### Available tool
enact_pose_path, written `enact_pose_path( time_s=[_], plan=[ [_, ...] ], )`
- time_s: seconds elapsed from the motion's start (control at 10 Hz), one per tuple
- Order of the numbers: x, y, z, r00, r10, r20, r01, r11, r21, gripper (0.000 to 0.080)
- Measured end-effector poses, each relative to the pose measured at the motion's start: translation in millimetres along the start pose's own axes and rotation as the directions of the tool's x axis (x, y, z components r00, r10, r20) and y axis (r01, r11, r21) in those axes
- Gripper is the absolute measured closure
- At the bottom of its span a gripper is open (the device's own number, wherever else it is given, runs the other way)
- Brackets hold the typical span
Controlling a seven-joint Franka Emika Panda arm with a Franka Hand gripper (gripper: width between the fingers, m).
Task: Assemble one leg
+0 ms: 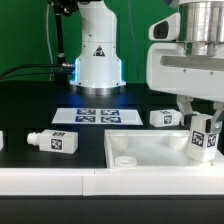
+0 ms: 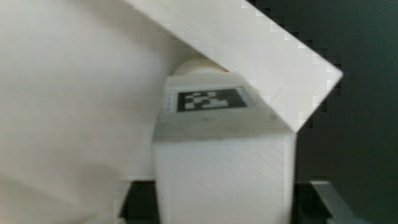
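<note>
The gripper (image 1: 203,118) hangs at the exterior view's right, its two fingers clamped on a leg (image 1: 203,141) that stands upright between them, tag facing the camera. That leg sits over the right-hand part of the tabletop (image 1: 140,157), low against it; whether its foot actually touches the surface is hard to judge from this angle.

Going from the exterior view's left: a small white piece (image 1: 2,141) is cut off by the frame edge. Next, a second leg (image 1: 55,142) lies on its side on the black table (image 1: 25,110), near the tabletop's left corner but apart from it. Behind, toward the middle, the marker board (image 1: 97,116) lies flat in front of the arm's white base (image 1: 98,55). Further right, a third leg (image 1: 164,118) lies on the table just behind the tabletop's far rim, close beside the gripper.

In the wrist view, the held leg (image 2: 217,150) fills the centre, its tag (image 2: 210,99) near its upper end, with the tabletop (image 2: 71,100) spreading white behind it.
</note>
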State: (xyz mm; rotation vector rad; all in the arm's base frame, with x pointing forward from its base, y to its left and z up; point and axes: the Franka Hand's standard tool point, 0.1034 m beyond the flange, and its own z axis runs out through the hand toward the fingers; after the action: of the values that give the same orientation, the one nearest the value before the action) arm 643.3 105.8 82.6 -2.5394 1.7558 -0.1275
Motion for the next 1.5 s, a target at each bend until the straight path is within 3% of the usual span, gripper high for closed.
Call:
enact_pose_path(
  time_s=[0.2, 0.3, 0.4, 0.5, 0.6, 0.7, 0.9, 1.0, 1.2, 1.3, 1.5],
  plan=[
    [-2.1, 1.5, -0.3, 0.945, 0.327, 0.030, -0.327, 0.945, -0.003, 0.0511],
    [-1.9, 2.0, -0.1, 0.937, 0.349, 0.030, -0.349, 0.937, -0.005, 0.0511],
    [-2.1, 1.7, 0.2, 0.934, 0.355, 0.029, -0.355, 0.935, -0.004, 0.0444],
    [-2.4, 1.7, 0.3, 0.954, 0.300, 0.028, -0.300, 0.954, -0.003, 0.0305],
    [-5.3, 2.6, 0.1, 0.993, 0.115, 0.011, -0.115, 0.993, -0.018, 0.0305],
    [-7.0, -0.5, -0.4, 0.997, -0.082, 0.012, 0.082, 0.997, -0.013, 0.0182],
    [-14.9, -0.4, 2.8, 0.946, -0.325, 0.017, 0.325, 0.946, -0.004, 0.0160],
    [-19.0, -0.1, 2.8, 0.932, -0.362, 0.005, 0.362, 0.932, 0.008, 0.0151],
    [-15.6, 0.7, 3.4, 0.879, -0.478, 0.002, 0.478, 0.879, 0.005, 0.0151],
    [-14.3, 0.8, 3.4, 0.817, -0.576, -0.001, 0.576, 0.817, -0.002, 0.0151],
    [-0.3, -6.6, 2.2, 0.523, -0.852, -0.016, 0.852, 0.523, -0.019, 0.0151]
  ],
)
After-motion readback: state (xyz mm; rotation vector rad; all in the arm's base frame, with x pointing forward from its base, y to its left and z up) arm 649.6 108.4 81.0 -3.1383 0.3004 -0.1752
